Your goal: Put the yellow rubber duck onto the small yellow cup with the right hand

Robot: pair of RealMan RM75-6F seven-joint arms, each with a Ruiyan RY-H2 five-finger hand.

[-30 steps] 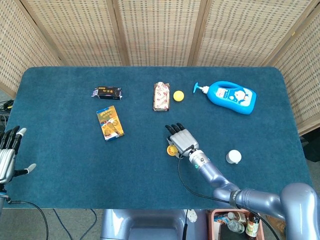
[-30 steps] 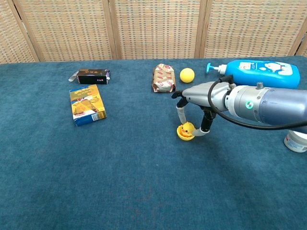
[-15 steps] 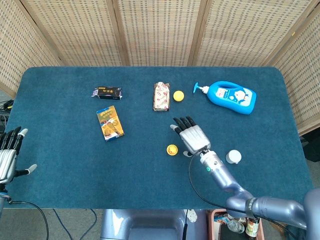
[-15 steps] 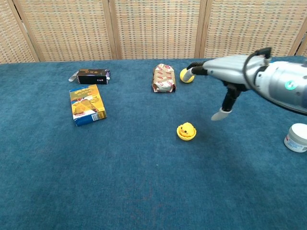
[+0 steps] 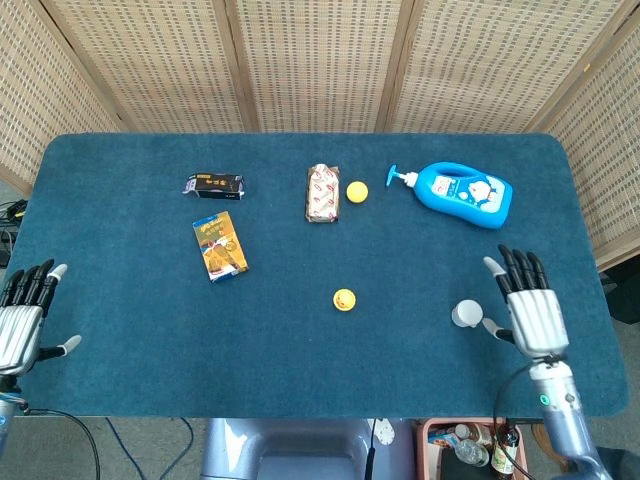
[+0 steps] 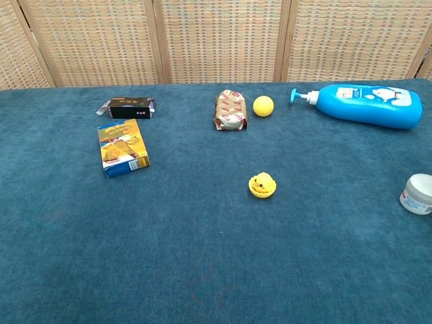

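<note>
**Duck sits on the cup, both hands clear**

From where I stand, the job looks finished. The yellow rubber duck sits upright in the middle of the blue worktop, and the chest view shows a rounded yellow base under it that I take to be the small yellow cup; the two are the same colour, so the seam between them is hard to make out. From above they read as one small yellow disc.

The right hand is well away from the duck, near the worktop's right edge, fingers spread wide and holding nothing. A small white jar stands just beside its thumb. The left hand hovers over the left edge, also spread and empty.

Further back lie a black box, an orange-and-blue packet, a wrapped snack, a yellow ball just beside it, and a blue pump bottle on its side.

If my reading of the stack is right, nothing is left but to confirm the duck sits steady.
</note>
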